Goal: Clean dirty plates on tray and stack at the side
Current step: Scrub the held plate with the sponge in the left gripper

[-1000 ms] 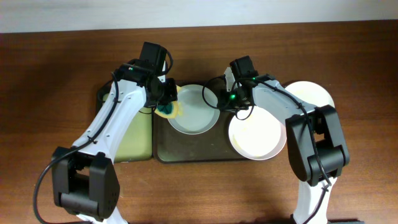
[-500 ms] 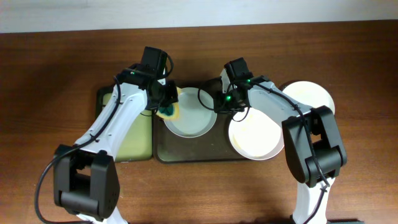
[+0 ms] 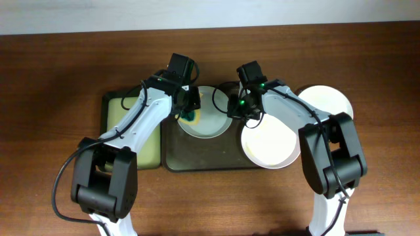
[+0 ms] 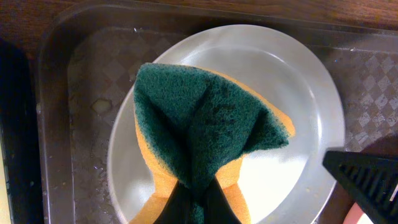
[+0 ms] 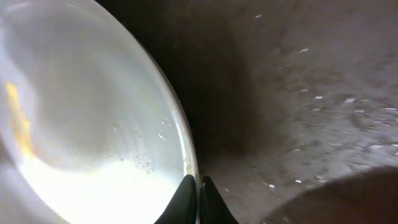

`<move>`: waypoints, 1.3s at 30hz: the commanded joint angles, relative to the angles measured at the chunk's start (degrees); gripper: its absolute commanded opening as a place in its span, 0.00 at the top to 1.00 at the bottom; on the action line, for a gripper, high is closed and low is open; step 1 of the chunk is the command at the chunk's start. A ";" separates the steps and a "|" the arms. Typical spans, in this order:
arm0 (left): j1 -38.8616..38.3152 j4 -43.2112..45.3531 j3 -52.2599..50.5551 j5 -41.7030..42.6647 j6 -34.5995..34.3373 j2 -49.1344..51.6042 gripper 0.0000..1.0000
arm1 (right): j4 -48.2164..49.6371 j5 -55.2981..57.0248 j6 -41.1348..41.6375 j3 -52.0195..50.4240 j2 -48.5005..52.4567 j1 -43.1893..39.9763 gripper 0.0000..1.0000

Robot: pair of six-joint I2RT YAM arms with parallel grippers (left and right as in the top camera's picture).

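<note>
A pale blue-grey plate [image 3: 211, 118] lies on the dark brown tray [image 3: 197, 157]. My left gripper [image 3: 188, 108] is shut on a green-and-yellow sponge [image 4: 205, 130] that is just above this plate [image 4: 305, 93]. My right gripper [image 3: 231, 108] is shut on the plate's right rim [image 5: 186, 155]; a yellowish smear [image 5: 18, 118] shows on the plate. A cream-white plate [image 3: 272, 145] sits at the tray's right end. A pinkish-white plate [image 3: 328, 101] lies on the table to the right.
A smaller black tray with a yellow-green inside [image 3: 141, 147] lies left of the brown tray. The tray floor [image 4: 81, 87] is wet, with droplets.
My left gripper has moved right with the sponge, from the plate's left rim to above the plate. The plate shifted slightly. My right gripper keeps its hold on the rim.
</note>
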 commanded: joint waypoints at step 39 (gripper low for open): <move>11.43 10.80 4.04 56.26 2.78 9.92 1.00 | -1.86 7.87 -1.03 -0.46 -1.05 1.42 0.96</move>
